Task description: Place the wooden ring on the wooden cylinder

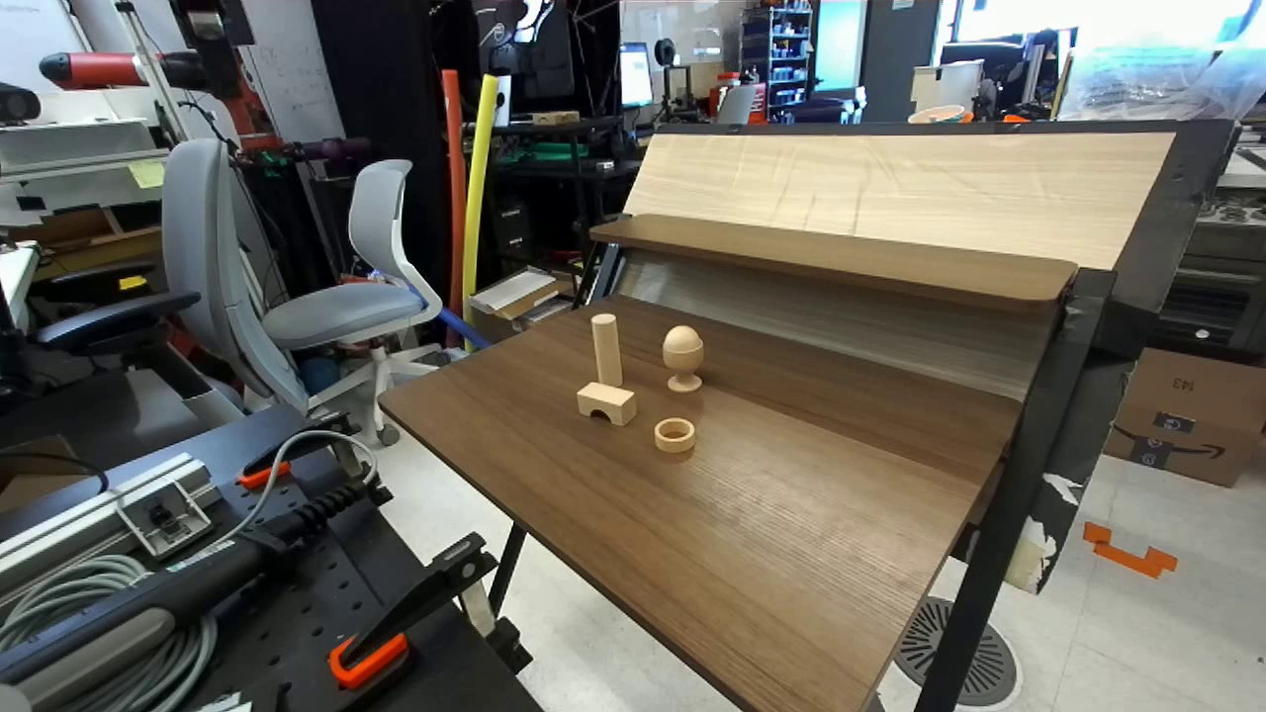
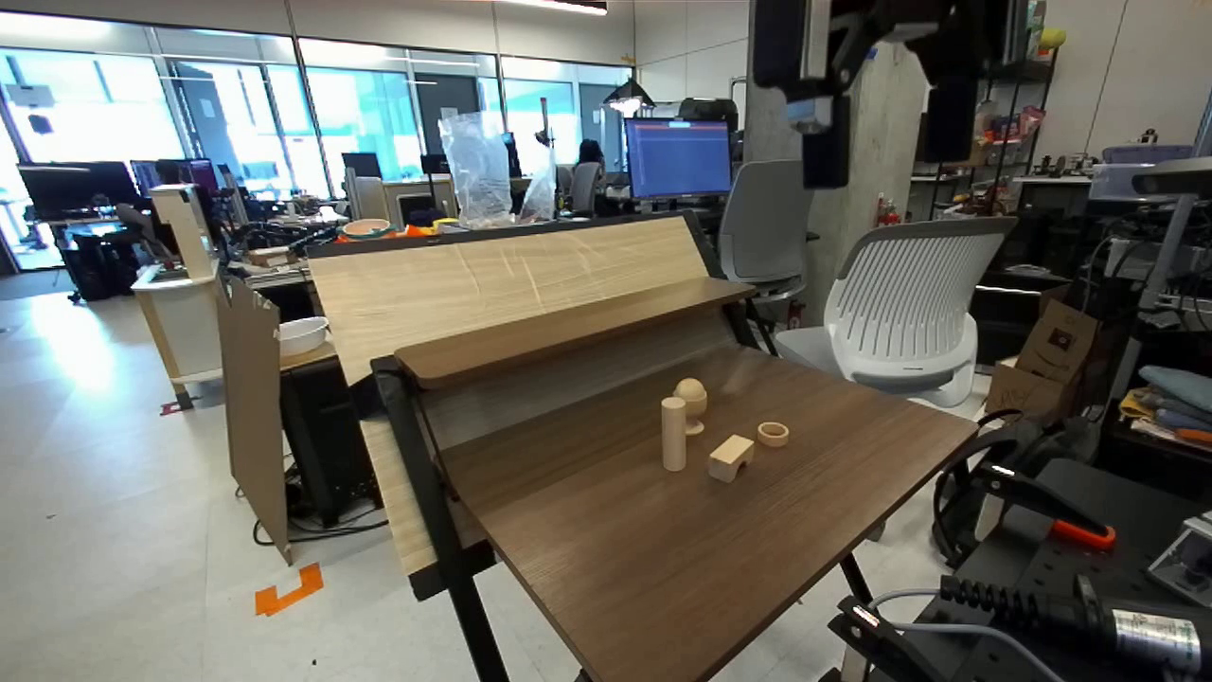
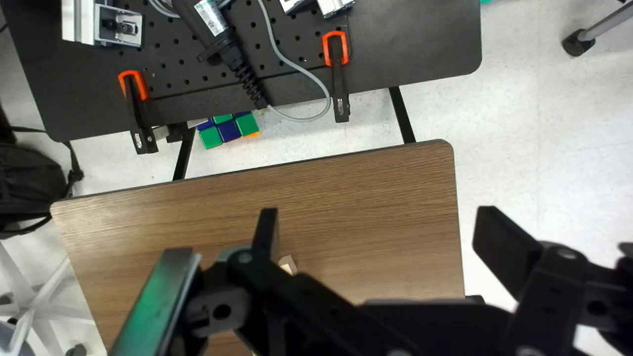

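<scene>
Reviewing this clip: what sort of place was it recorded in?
Probably a robotics lab or workshop with office areas. The wrist view shows a perforated black workbench; the exterior views show a computer monitor and a gray office chair.

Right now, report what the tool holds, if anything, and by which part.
Nothing is held: the tool hangs open and empty. The wooden ring lies flat and the wooden cylinder stands upright on the brown tabletop.
</scene>
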Motion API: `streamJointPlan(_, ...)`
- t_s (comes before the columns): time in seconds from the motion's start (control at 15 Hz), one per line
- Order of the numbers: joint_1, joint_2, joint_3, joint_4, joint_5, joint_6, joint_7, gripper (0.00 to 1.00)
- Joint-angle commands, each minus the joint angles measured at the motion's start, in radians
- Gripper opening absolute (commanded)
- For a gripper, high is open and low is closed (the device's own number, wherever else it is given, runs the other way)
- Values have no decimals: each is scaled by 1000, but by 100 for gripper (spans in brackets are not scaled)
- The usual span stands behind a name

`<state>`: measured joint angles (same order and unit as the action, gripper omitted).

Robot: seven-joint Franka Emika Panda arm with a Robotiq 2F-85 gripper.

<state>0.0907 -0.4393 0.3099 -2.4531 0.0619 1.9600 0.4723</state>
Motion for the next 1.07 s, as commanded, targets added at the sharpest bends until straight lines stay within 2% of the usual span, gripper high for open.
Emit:
streamJointPlan(0.0, -37, 94, -33, 10, -7, 55, 70, 100)
streamJointPlan(0.47, -99, 296, -159, 61, -6, 172, 55, 100)
streamJointPlan(1.0, -137, 521, -294, 145, 25, 491, 231, 100)
